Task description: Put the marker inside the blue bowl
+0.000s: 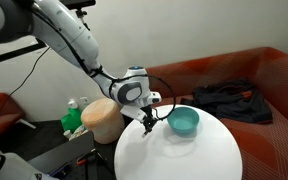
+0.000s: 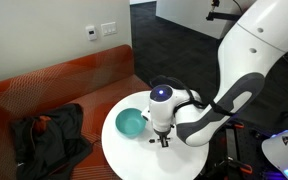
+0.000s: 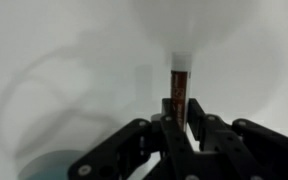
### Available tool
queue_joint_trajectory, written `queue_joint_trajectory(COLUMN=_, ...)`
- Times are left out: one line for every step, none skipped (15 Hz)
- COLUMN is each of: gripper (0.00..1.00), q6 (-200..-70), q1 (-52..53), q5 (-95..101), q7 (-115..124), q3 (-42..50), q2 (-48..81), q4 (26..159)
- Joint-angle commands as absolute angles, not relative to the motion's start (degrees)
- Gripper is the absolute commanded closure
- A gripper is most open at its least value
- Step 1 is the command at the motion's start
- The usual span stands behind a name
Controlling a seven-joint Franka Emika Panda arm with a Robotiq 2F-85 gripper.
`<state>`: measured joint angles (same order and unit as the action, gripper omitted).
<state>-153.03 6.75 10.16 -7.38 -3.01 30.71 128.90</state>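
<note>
My gripper (image 1: 149, 122) hangs just above the round white table (image 1: 179, 150), to the side of the teal-blue bowl (image 1: 184, 121). It also shows in an exterior view (image 2: 164, 138) beside the bowl (image 2: 131, 123). In the wrist view the jaws (image 3: 181, 112) are shut on the marker (image 3: 180, 82), a thin dark stick with a white end. It is held roughly level above the white table top. A sliver of the bowl (image 3: 44, 166) shows at the lower left of the wrist view.
A tan cylindrical stool (image 1: 103, 118) stands beside the table with a green object (image 1: 72, 120) next to it. A red sofa (image 2: 54, 90) with dark clothes (image 2: 46, 138) on it runs behind the table.
</note>
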Motion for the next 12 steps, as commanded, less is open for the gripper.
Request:
queue_joint_trajectory(gripper=0.95, q6=-147.5, q1=7.8, q5=8.9, q7=-2.1, q3=-2.6, q2=22.5, q4=132.6)
queue_joint_trajectory(gripper=0.95, q6=-146.3, q1=8.2, q5=8.7, q7=0.6, q3=-2.2, q2=21.3, q4=132.6)
queue_joint_trajectory(gripper=0.95, q6=-145.3, q1=8.6, q5=8.4, q7=4.2, q3=-1.6, q2=20.3, q4=132.4)
queue_joint_trajectory(gripper=0.95, q6=-144.7, q1=8.6, q5=8.1, q7=6.8, q3=-1.4, q2=19.6, q4=132.1)
queue_joint_trajectory(gripper=0.95, q6=-145.6, q1=7.7, q5=6.8, q7=8.1, q3=-1.8, q2=19.0, q4=131.9)
queue_joint_trajectory(gripper=0.95, q6=-145.7, q1=7.1, q5=5.2, q7=9.5, q3=-2.0, q2=18.4, q4=131.7)
queue_joint_trajectory(gripper=0.95, q6=-145.9, q1=7.3, q5=4.7, q7=11.7, q3=-1.3, q2=18.0, q4=131.3)
queue_joint_trajectory(gripper=0.95, q6=-145.6, q1=7.2, q5=3.8, q7=13.5, q3=-0.9, q2=17.8, q4=130.7)
queue_joint_trajectory(gripper=0.95, q6=-145.4, q1=7.3, q5=3.2, q7=15.5, q3=-0.4, q2=17.5, q4=130.3)
queue_joint_trajectory(gripper=0.95, q6=-145.2, q1=7.3, q5=3.1, q7=16.6, q3=0.0, q2=17.2, q4=130.1)
queue_joint_trajectory(gripper=0.95, q6=-146.5, q1=7.3, q5=4.2, q7=13.6, q3=-0.6, q2=18.9, q4=130.0)
queue_joint_trajectory(gripper=0.81, q6=-146.5, q1=7.2, q5=4.2, q7=13.8, q3=-0.4, q2=18.8, q4=129.9)
